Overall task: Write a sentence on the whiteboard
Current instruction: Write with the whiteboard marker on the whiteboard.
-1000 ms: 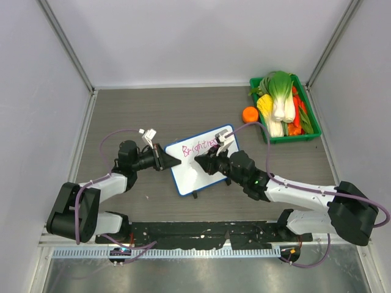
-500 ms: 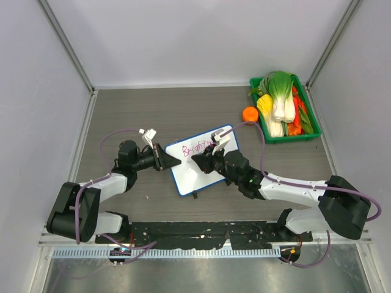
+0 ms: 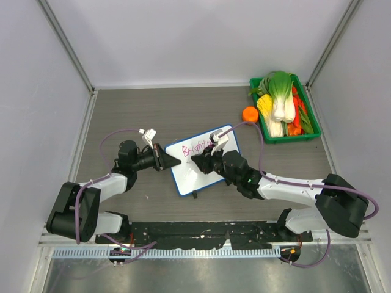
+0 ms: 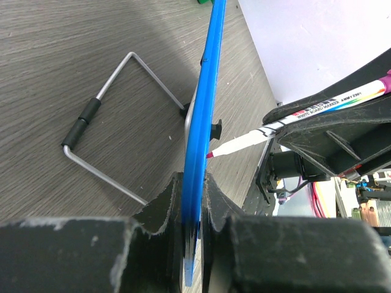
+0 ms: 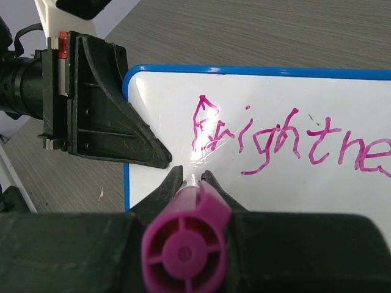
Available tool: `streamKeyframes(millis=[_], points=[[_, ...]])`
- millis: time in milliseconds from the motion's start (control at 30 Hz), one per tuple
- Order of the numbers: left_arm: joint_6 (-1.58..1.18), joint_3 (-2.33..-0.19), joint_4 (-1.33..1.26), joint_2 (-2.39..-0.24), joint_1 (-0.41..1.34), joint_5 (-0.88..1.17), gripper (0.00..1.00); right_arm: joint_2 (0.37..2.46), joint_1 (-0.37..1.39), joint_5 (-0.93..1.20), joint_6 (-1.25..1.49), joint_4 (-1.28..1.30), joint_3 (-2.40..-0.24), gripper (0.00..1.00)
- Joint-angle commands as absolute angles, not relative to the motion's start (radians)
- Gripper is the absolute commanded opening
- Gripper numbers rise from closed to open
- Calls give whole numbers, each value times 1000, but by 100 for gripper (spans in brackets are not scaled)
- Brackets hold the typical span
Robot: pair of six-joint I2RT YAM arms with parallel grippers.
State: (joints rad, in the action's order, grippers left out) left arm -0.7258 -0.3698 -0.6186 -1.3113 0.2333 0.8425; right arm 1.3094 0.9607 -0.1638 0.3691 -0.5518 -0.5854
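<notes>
The whiteboard (image 3: 214, 174) stands tilted on the table, blue-framed. My left gripper (image 3: 175, 160) is shut on its left edge; in the left wrist view the blue edge (image 4: 204, 116) runs up from between the jaws of that gripper (image 4: 193, 182). The sentence (image 5: 287, 141) is pink and reads "Brightne" up to the frame's right edge. My right gripper (image 5: 190, 177) is shut on a pink-capped marker (image 5: 184, 243). The marker (image 4: 305, 110) points its tip at the board's face, below the first letters.
A green tray (image 3: 303, 137) of vegetables sits at the back right, with an orange (image 3: 249, 114) beside it. The board's wire stand (image 4: 101, 104) rests on the table behind it. Grey walls close in the table on three sides.
My right gripper with the marker has moved slightly left along the board, below the written line. The left gripper and board have stayed still.
</notes>
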Motion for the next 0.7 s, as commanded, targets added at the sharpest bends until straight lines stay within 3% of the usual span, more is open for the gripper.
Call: streamKeyframes(millis=[0, 667], points=[[-634, -356, -555, -1330, 229, 773, 0, 1304, 966, -195, 367, -577, -597, 1], [-635, -354, -563, -1332, 229, 775, 0, 1229, 976, -206, 397, -537, -529, 1]])
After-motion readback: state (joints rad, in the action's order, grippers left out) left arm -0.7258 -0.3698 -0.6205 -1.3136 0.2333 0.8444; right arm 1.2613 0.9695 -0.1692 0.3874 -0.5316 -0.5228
